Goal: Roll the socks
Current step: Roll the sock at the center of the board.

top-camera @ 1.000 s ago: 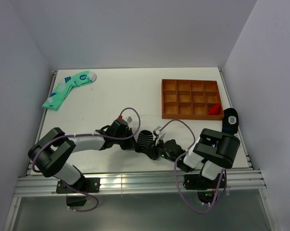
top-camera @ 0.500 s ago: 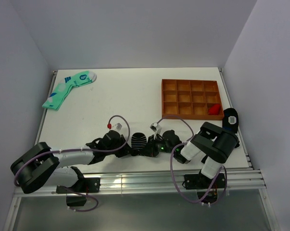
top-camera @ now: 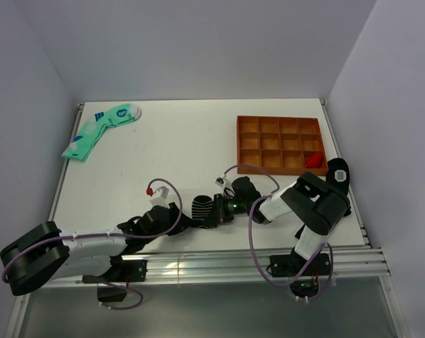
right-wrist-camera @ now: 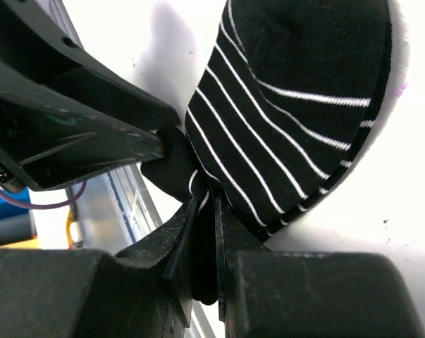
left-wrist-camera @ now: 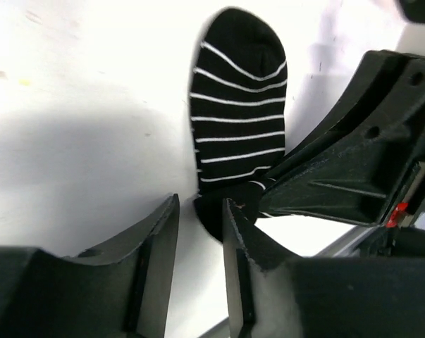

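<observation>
The striped sock (top-camera: 203,209) lay flat on the table (top-camera: 184,141) near its front edge, between the two grippers, toe pointing away from the arm bases. The right gripper (top-camera: 221,209) came in low from the right, and in its wrist view its jaws were pressed almost together on the sock's cuff edge (right-wrist-camera: 205,201). Only a thin fold of black knit lay between the fingers (right-wrist-camera: 173,246), so it was pinching the sock (right-wrist-camera: 304,105). The rest of the sock fanned out beyond the fingertips with its white stripes curving across it. The left gripper (top-camera: 186,220) reached in low from the left, opposite the right one. In its wrist view its jaws stood apart with a strip of bare table showing between the fingers (left-wrist-camera: 159,239). The dark cuff end of the sock (left-wrist-camera: 237,120) lay right at the mouth of that gap, against the inner side of one finger but not clamped. The body of the right gripper (left-wrist-camera: 353,169) pressed in on the same end of the sock. A second sock (top-camera: 338,174) lay at the table's right edge, just beside an orange tray (top-camera: 239,144). A red piece (top-camera: 312,160) sat in the tray's near right compartment. A mint sock (top-camera: 99,130) lay well apart at the far left corner.
</observation>
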`<state>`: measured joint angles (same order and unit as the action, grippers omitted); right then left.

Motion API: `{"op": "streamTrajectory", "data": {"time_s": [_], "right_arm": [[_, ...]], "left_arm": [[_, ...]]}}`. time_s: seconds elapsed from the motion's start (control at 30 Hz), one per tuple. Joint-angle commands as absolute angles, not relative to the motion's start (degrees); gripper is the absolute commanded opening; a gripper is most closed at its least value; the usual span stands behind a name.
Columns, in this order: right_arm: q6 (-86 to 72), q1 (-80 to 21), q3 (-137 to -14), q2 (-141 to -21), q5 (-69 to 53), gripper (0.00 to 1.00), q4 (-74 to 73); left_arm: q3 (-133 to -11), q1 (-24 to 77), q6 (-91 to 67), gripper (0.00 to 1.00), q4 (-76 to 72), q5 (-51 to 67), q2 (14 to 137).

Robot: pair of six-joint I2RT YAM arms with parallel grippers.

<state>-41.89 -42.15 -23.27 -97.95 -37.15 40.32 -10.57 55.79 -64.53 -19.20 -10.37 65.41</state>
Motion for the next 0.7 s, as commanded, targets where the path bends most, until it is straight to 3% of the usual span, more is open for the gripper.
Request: {"op": "streamTrajectory", "data": {"time_s": [0.0, 0.4, 0.67], "right_arm": [[-38.7, -41.4, -24.7, -100.9, -35.9, 0.18, 23.0], [-35.1, -38.8, -32.3, -105.5, -42.3, 0.17, 9.1], [-31.4, -36.2, -36.3, -107.4, -45.6, 0.16, 0.4]], "left_arm": [[-7.3, 56.9, -61.5, 0.37, -25.4, -17.4, 61.3], [2.7, 62.0, -45.9, 0.44, -42.8, -26.3, 50.5], [3.8, 66.2, -40.3, 0.47, -50.0, -29.5, 55.4]]}}
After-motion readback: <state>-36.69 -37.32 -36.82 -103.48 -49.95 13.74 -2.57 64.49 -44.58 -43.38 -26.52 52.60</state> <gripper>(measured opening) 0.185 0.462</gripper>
